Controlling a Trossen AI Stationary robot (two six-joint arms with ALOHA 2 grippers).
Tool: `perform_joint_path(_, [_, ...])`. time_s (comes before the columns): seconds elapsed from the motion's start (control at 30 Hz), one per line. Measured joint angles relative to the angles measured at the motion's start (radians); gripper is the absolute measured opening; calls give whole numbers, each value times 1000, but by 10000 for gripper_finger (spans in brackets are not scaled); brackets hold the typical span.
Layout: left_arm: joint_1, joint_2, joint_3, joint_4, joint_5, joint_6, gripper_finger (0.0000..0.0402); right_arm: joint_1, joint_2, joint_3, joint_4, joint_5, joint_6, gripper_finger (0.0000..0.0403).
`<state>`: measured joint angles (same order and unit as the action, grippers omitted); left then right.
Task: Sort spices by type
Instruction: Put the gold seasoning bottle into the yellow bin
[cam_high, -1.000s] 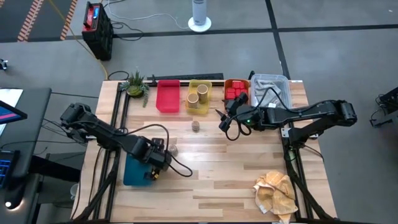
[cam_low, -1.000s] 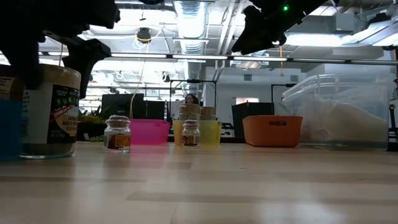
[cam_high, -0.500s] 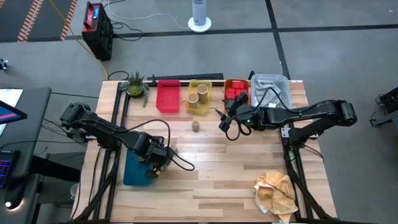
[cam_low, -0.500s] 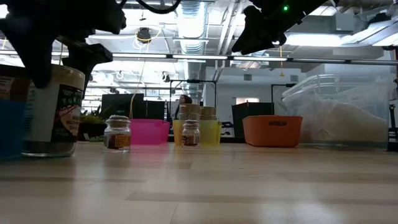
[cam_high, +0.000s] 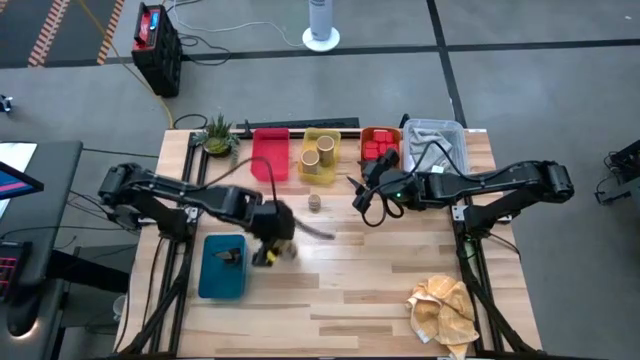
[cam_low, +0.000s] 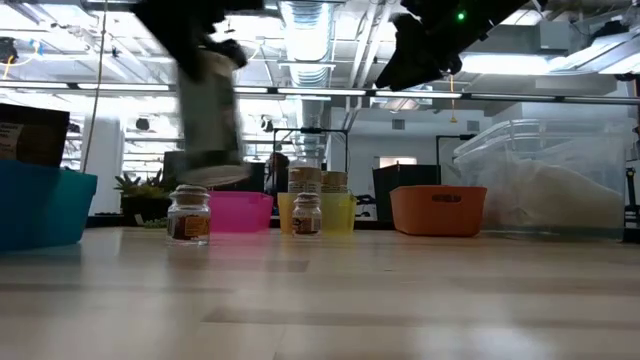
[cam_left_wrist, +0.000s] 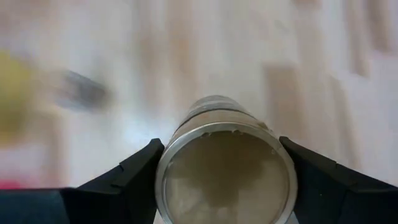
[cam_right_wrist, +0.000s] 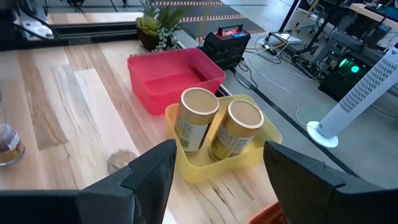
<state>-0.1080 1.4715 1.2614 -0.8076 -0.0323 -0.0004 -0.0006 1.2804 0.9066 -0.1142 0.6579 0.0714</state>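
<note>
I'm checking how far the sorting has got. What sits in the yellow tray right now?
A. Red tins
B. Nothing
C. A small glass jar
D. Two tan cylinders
D: the right wrist view shows two tan cylinders standing side by side in the yellow tray; the high view shows the same.

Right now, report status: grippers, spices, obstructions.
Left gripper shut on a tan cylinder, lifted off the table. Right gripper open, empty, hovering by the orange tray. Two jars on the table under the carry path.
</note>
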Motion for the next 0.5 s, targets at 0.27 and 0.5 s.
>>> perform_joint_path(0.27, [245, 43, 2, 253, -56, 128, 267, 0, 0, 0, -10, 0, 0, 276])
perform_joint_path(0.5, [416, 118, 38, 392, 20, 149, 267, -2, 0, 0, -16, 0, -1, 276])
